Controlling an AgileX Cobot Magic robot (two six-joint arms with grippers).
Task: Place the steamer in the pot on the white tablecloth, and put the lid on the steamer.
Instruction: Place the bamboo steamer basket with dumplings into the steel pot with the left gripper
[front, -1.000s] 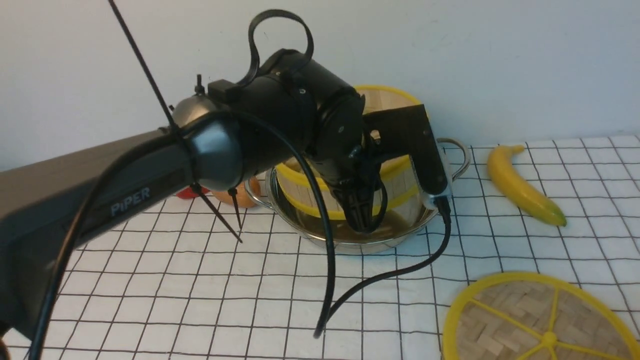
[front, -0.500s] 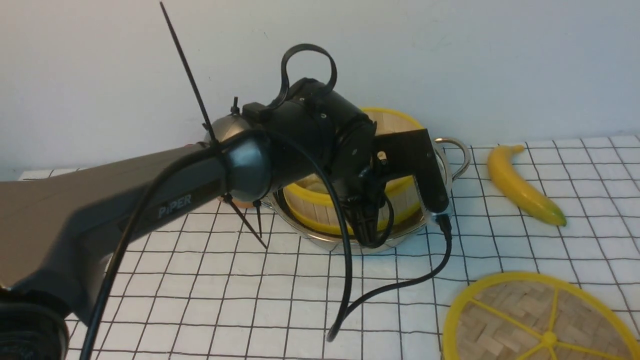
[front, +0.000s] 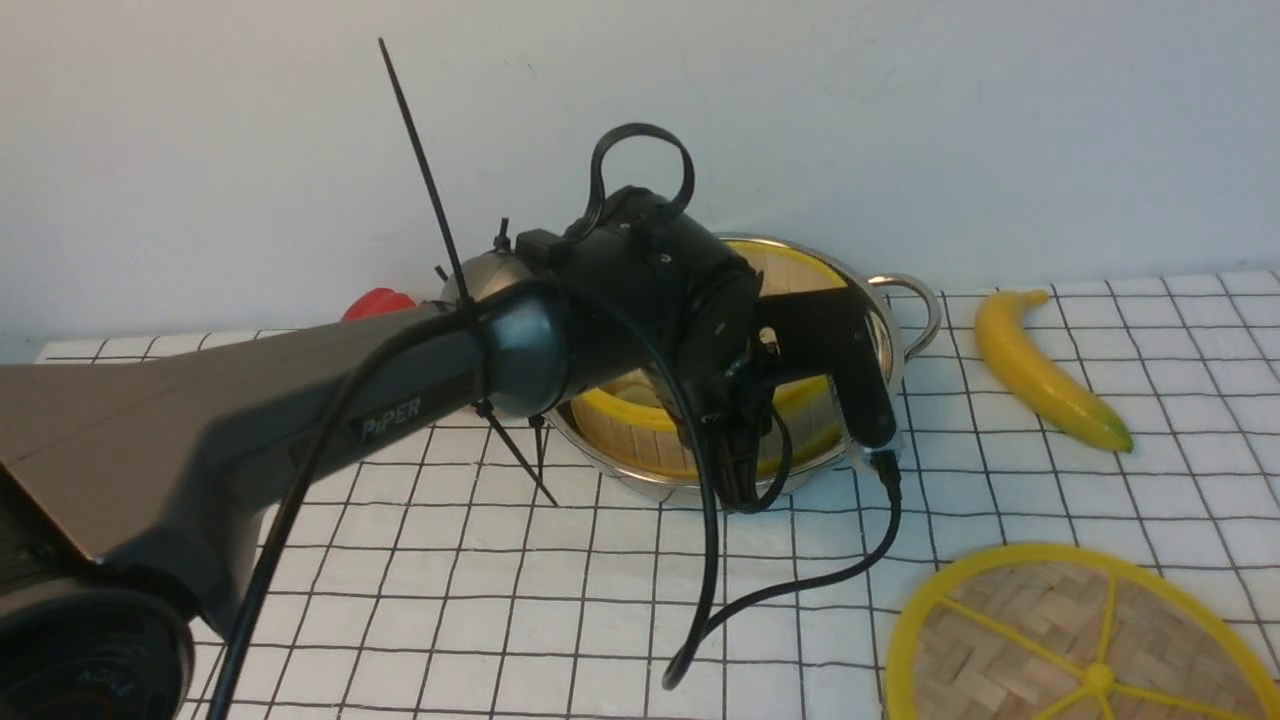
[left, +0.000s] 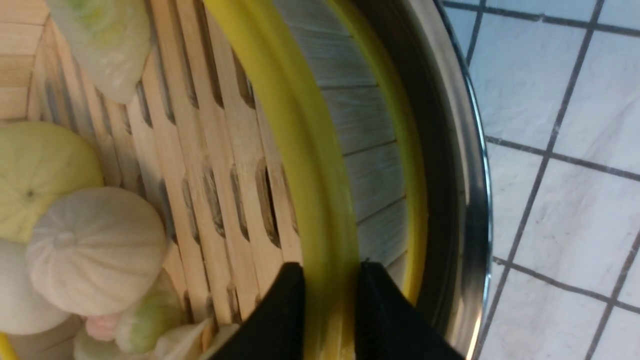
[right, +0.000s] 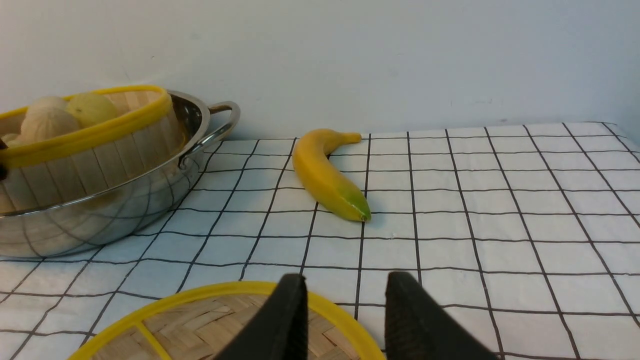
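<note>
The steamer (front: 640, 440) with toy buns sits inside the pot (front: 905, 300) on the white tablecloth (front: 1000, 480), looking slightly tilted in the right wrist view (right: 95, 150). My left gripper (left: 327, 272) is shut on the steamer's yellow near rim (left: 300, 150), one finger inside the wall and one outside. In the front view my left arm's wrist (front: 650, 290) hides its fingers. The lid (front: 1080, 650) lies flat at the front right. My right gripper (right: 342, 285) is open and empty well above the table, on the near side of the lid; it does not show in the front view.
A banana (front: 1040, 370) lies right of the pot. A red object (front: 375, 302) peeks out behind my left arm at the back left. A loose black cable (front: 780, 590) hangs from the wrist onto the cloth. A wall runs close behind the pot.
My left arm has lowered the steamer from above the pot down into it. The lid and banana have not moved.
</note>
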